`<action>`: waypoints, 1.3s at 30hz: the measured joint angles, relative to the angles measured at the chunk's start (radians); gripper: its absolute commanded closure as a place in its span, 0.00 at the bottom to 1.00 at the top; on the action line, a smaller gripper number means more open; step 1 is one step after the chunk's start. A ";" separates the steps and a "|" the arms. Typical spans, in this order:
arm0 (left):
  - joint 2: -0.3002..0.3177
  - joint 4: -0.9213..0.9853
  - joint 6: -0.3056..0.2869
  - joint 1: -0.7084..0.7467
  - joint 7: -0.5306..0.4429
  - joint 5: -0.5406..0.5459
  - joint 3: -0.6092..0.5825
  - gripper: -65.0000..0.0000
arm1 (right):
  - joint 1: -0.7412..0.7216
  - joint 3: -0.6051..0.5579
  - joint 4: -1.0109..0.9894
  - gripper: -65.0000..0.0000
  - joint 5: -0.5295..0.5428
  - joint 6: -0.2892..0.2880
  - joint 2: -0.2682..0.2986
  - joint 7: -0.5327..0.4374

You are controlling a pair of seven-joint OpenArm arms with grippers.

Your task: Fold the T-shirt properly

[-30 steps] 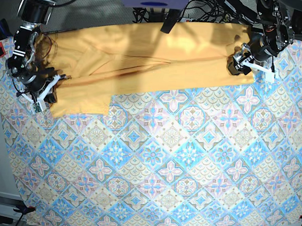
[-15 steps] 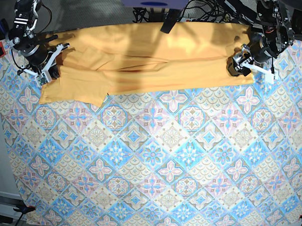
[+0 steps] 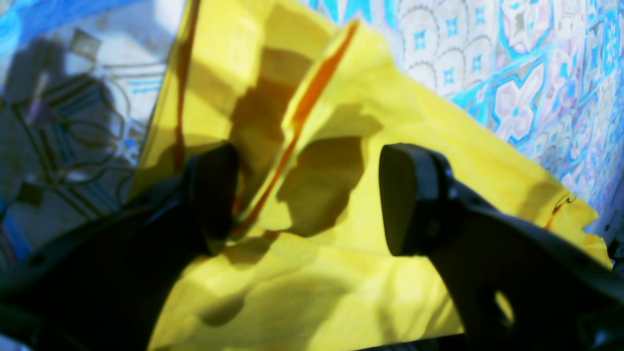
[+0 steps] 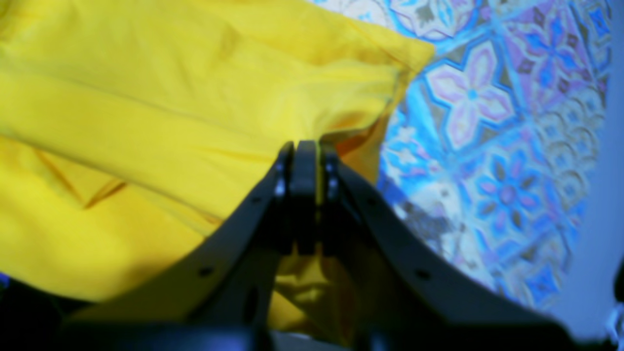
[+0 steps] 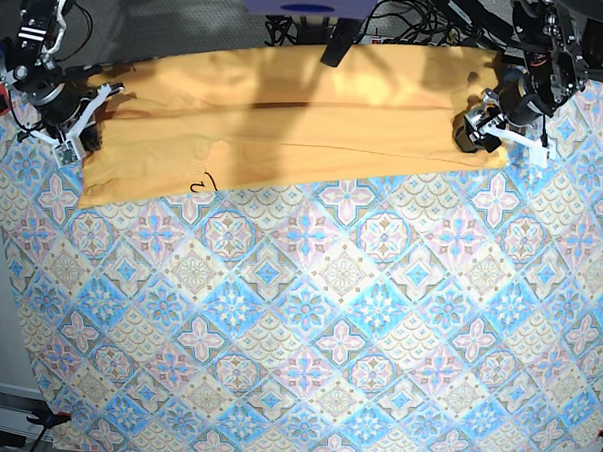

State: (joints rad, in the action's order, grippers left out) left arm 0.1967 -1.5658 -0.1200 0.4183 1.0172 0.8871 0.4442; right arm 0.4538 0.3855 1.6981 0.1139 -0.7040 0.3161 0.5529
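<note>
- Blue-and-pink tiled tablecloth (image 5: 317, 327) covers the whole work surface; cables and dark gear crowd the floor beyond its far edge.
- Along that far edge of the tablecloth lies the T-shirt (image 5: 296, 116), stretched into a long yellow-orange band running side to side, with one long crease down its length.
- A small piece of black script (image 5: 200, 185) shows at the shirt's near hem, toward the end where the right arm is.
- The right gripper (image 4: 304, 165) sits at the shirt's end on the base view's left; its jaws are clenched tight together, with a fold of yellow cloth pinched between them.
- The left gripper (image 3: 307, 200) sits over the shirt's opposite end, jaws spread wide and released, holding nothing.
- Under the left gripper the cloth is rumpled, an orange-edged fold (image 3: 312, 97) rising between the two fingers, close against one of them.
- Tablecloth shows just past the shirt's corner in both wrist views.
</note>
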 measured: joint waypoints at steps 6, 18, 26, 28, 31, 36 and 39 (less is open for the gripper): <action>-0.001 0.000 0.000 0.000 -0.005 0.000 0.000 0.30 | -0.035 -0.001 -0.093 0.97 -0.022 0.002 -0.026 0.013; 0.000 0.000 0.000 0.004 -0.005 0.000 0.000 0.29 | -0.064 0.120 -0.015 0.77 -0.027 0.008 -0.113 0.021; -0.005 0.003 0.000 0.018 0.010 -0.001 0.100 0.29 | -0.052 -0.037 0.077 0.78 -0.010 0.001 -0.129 0.010; -0.005 0.006 0.011 0.023 0.012 -0.013 0.119 0.29 | -0.034 -0.107 0.088 0.78 -0.010 0.005 -0.130 0.010; 0.008 0.008 0.010 0.046 0.014 -0.011 0.133 0.29 | -0.035 -0.222 0.095 0.78 -0.011 0.005 -0.130 0.010; 0.022 0.008 0.011 0.053 0.015 -0.011 0.141 0.29 | -0.037 -0.325 0.097 0.78 -0.010 0.005 -0.128 0.003; 0.031 0.008 0.007 0.054 0.017 -0.009 0.140 0.29 | -0.038 -0.342 0.096 0.78 -0.010 0.005 -0.128 0.008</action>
State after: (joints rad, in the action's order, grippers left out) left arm 0.2279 -1.5574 -0.1127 0.4721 1.0344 0.8783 0.5838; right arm 0.4156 0.0437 1.7943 0.1040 -0.6994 0.1883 0.5613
